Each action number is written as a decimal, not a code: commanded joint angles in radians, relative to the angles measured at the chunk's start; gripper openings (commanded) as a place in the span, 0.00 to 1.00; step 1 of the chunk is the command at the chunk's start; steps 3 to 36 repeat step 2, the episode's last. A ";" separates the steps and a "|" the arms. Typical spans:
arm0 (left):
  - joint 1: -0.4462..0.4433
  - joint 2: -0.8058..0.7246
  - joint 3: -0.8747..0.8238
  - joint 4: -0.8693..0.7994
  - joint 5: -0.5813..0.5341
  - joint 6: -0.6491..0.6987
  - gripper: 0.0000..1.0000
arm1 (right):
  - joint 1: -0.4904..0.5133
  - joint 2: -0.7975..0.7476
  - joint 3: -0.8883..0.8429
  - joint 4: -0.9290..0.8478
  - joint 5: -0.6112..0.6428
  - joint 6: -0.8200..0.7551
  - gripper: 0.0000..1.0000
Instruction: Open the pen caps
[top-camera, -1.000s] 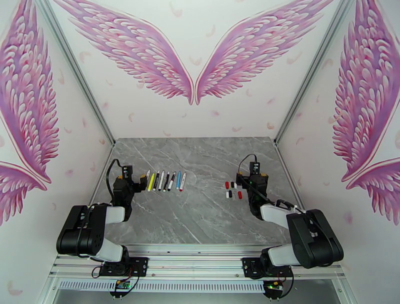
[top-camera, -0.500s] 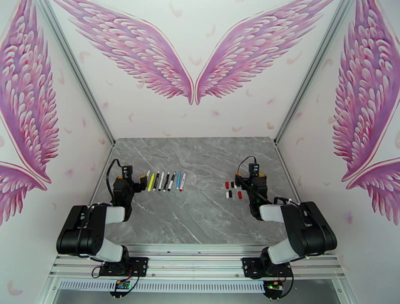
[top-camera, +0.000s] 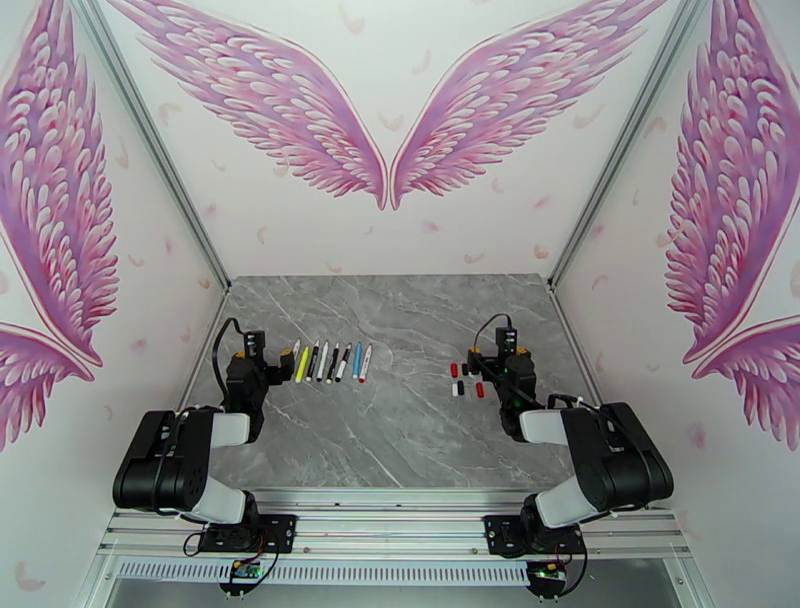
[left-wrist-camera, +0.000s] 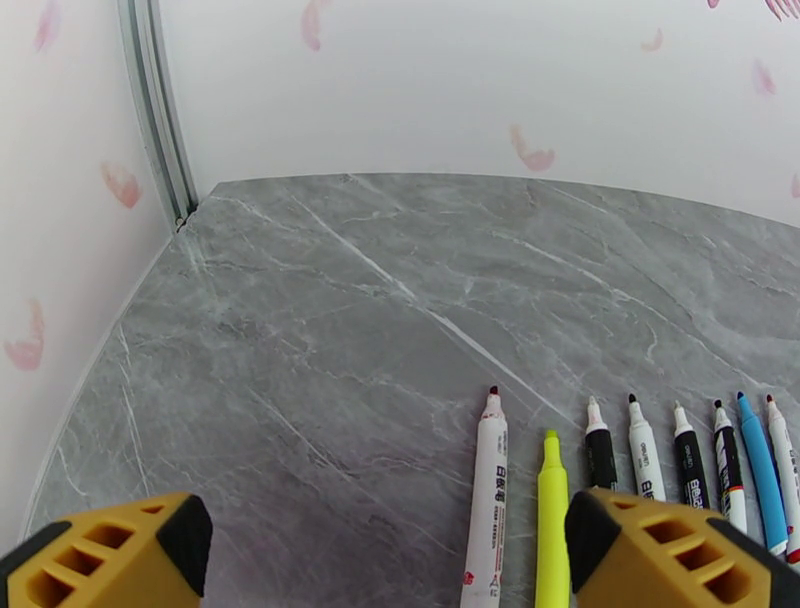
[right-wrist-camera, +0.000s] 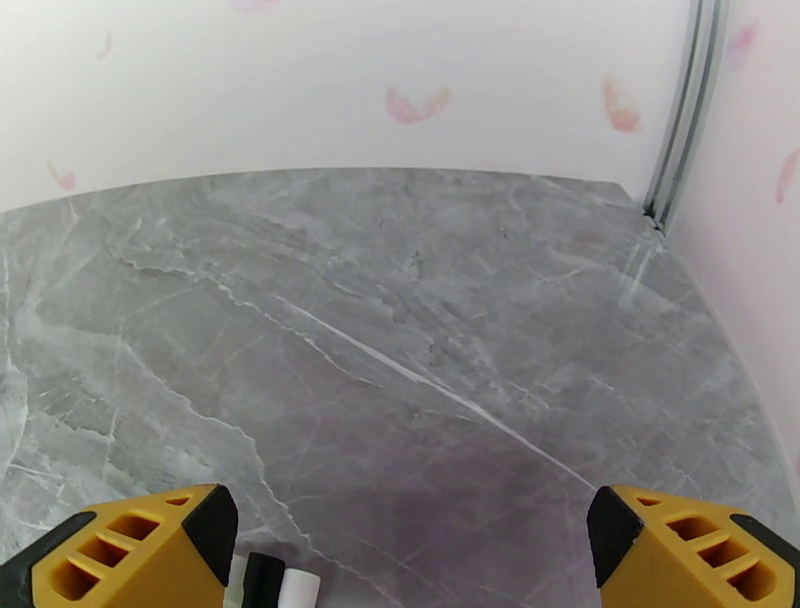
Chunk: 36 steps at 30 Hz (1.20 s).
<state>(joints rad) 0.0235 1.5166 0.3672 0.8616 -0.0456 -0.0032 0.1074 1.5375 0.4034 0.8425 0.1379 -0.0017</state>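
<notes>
The left gripper (top-camera: 262, 353) hangs low over the left side of the grey marble table (top-camera: 400, 440), its yellow fingers spread wide with nothing gripped. The right gripper (top-camera: 498, 352) stands the same way on the right side, splayed and empty.

The pens (top-camera: 330, 362) lie side by side in a neat row just to the right of the left gripper, tips pointing toward the back wall (top-camera: 400, 230). In the left wrist view the pens (left-wrist-camera: 645, 460) have bare nibs, but the lower ends of the two leftmost run off the bottom of the frame. The gripper's right-hand finger (left-wrist-camera: 650, 550) covers part of several barrels.

The pen caps (top-camera: 466, 380) sit in a small red, black and white cluster just left of the right gripper, too small from above to count surely. At the bottom edge of the right wrist view, a black and a white cap (right-wrist-camera: 280, 582) peek out beside one finger (right-wrist-camera: 150, 550), both cut off.

A broad stretch of marble separates pens from caps, and the far half of the table runs open to the wall. Each arm works close to its side wall, and aluminium posts (top-camera: 585, 215) rise from the far corners.
</notes>
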 joint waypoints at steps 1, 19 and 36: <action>-0.004 0.007 0.028 -0.017 -0.004 0.004 0.99 | -0.003 0.011 -0.011 0.030 -0.015 -0.012 0.99; -0.004 0.007 0.029 -0.016 -0.004 0.004 0.99 | -0.002 0.011 -0.011 0.030 -0.016 -0.012 0.99; -0.004 0.007 0.029 -0.016 -0.004 0.004 0.99 | -0.002 0.011 -0.011 0.030 -0.016 -0.012 0.99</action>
